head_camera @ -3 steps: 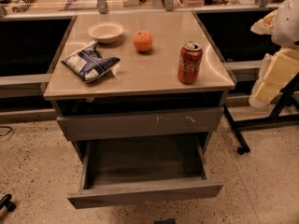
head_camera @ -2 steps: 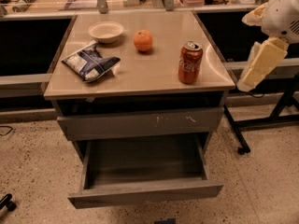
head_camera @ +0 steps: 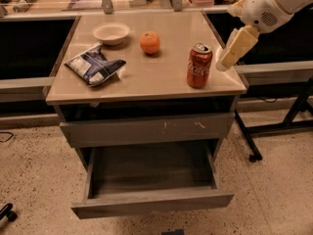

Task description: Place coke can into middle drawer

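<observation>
The coke can [head_camera: 199, 65] stands upright near the right front corner of the cabinet top [head_camera: 156, 77]. It is red with white script and a silver top. My gripper [head_camera: 234, 49] hangs cream-coloured from the white arm, just right of the can and higher than its top, a small gap apart from it. The middle drawer [head_camera: 151, 199] is pulled open low at the front of the cabinet. It has a plain grey front panel and a dark, empty inside.
On the cabinet top are a white bowl [head_camera: 111, 32], an orange [head_camera: 149, 42] and a blue-white snack bag [head_camera: 94, 65]. A shut drawer front with pale scratches [head_camera: 146, 129] sits above the open drawer. A black wheeled frame [head_camera: 252, 156] stands at the right.
My gripper has moved to the left, from beside the cabinet's right edge to close beside the coke can. The can and the drawer have not moved.
</observation>
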You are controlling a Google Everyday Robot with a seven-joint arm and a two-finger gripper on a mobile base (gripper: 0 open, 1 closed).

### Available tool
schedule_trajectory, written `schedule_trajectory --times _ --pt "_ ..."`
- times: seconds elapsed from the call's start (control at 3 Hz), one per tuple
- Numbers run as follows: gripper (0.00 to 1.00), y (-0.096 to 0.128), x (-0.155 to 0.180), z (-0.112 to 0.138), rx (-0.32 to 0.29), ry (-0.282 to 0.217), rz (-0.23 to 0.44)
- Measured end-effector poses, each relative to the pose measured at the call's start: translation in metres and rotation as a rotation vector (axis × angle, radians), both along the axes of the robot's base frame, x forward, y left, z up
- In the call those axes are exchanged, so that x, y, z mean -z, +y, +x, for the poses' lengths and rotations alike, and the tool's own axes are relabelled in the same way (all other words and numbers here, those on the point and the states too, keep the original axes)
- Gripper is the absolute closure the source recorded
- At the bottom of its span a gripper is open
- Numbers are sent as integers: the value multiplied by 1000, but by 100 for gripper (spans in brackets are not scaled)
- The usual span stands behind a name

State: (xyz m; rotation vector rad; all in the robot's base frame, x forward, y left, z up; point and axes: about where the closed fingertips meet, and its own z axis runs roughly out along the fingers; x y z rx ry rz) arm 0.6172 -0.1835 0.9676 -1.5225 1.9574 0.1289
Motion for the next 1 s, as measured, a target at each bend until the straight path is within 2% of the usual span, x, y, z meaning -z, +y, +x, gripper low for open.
schedule_trajectory --times 0.33,0.67,1.0 --pt "0 17 15 33 -4 15 37" --pt "0 30 30 53 -7 47 43" --pt "0 38 45 62 -10 77 35"
